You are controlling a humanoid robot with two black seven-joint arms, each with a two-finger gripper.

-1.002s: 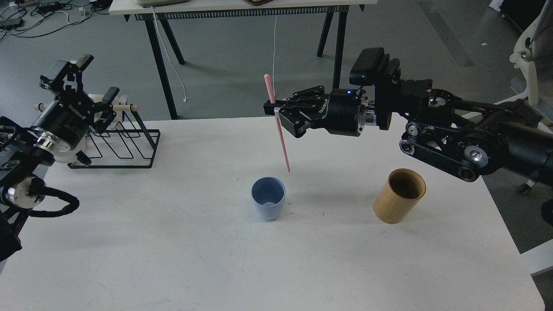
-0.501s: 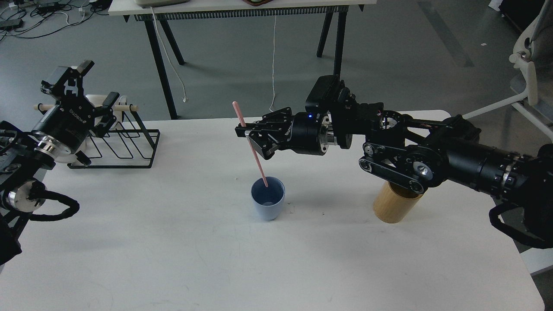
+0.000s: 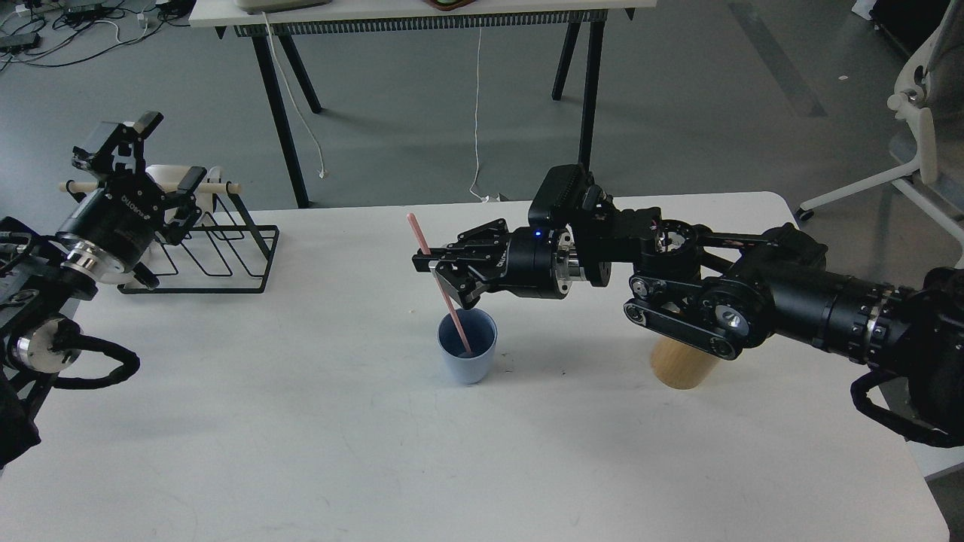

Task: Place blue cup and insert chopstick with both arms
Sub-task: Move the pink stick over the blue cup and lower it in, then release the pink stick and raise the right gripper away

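The blue cup (image 3: 467, 354) stands upright on the white table (image 3: 301, 421), near the middle. The pink chopstick (image 3: 429, 256) leans up and to the left, its lower end down inside the cup. My right gripper (image 3: 437, 269) is just above the cup's rim and is shut on the chopstick about a third of the way down from its upper end. My left gripper (image 3: 143, 154) is open and empty, held up at the far left in front of the black wire rack (image 3: 215, 252), well away from the cup.
A tan wooden cylinder (image 3: 681, 365) stands right of the cup, partly hidden under my right arm. The wire rack with its pale wooden rod sits at the table's back left. A second table and cables are behind.
My right gripper has come down and to the left with the chopstick, whose lower end went from above the table into the cup. My left arm has barely moved.
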